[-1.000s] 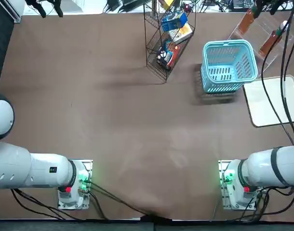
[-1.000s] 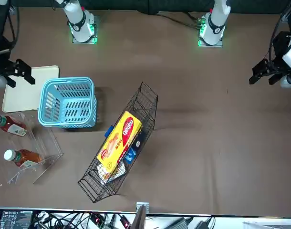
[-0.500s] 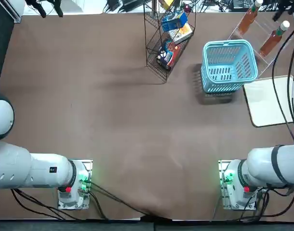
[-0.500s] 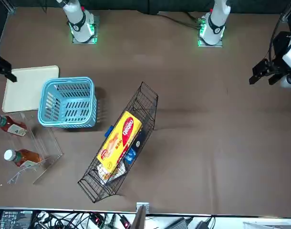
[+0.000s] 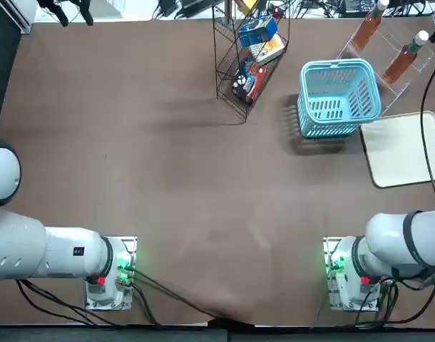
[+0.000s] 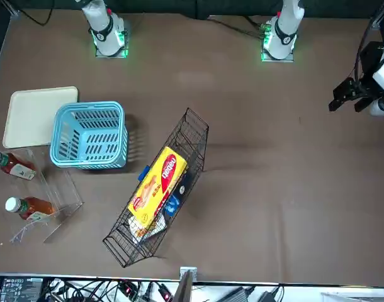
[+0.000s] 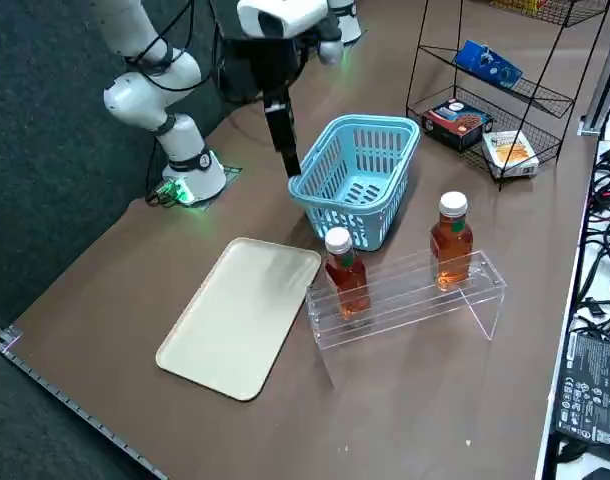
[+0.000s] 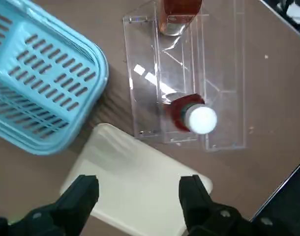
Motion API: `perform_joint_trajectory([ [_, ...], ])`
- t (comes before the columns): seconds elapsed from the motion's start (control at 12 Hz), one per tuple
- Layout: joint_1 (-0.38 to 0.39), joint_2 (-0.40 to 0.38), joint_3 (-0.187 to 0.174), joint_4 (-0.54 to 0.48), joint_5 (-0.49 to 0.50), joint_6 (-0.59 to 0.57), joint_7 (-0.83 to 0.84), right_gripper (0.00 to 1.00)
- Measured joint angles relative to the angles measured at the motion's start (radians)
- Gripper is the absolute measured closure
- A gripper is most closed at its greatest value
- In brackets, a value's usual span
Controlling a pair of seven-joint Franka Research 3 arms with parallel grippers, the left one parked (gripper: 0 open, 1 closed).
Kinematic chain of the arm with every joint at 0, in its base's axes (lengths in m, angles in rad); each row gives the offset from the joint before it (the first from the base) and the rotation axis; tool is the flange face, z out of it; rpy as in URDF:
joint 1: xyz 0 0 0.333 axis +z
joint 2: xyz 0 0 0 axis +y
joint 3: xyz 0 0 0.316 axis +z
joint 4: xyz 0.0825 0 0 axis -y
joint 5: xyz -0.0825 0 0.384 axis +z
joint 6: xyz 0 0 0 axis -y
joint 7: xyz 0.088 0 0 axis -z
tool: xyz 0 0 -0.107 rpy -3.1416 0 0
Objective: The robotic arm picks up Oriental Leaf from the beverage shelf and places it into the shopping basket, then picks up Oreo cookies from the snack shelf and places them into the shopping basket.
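Gripper [image 8: 139,204] shifting sideways toward table's outer side, spread wide, holding nothing; Oriental Leaf [image 8: 189,115] standing on beverage shelf [image 7: 410,312]. We're judging bottle smooth, fairly stiff, slightly heavy; favouring mid-body grasp below cap.

One basket [image 5: 339,98], two bottles [image 7: 451,240].

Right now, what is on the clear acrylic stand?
One amber-brown bottle and another bottle are on the beverage shelf; whatever lies directly beneath them is hidden. The open right gripper hangs raised, holding neither.
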Motion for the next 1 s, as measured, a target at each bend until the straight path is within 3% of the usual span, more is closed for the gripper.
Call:
perform_joint_trajectory([
  [0.33,-0.009,0.081,0.002,0.063,0.0,0.067,-0.142,0.0],
  [0.67,-0.007,0.176,0.007,0.171,0.007,0.068,-0.157,0.0],
  [1.0,-0.008,0.254,0.008,0.206,0.036,0.073,-0.157,0.0],
])
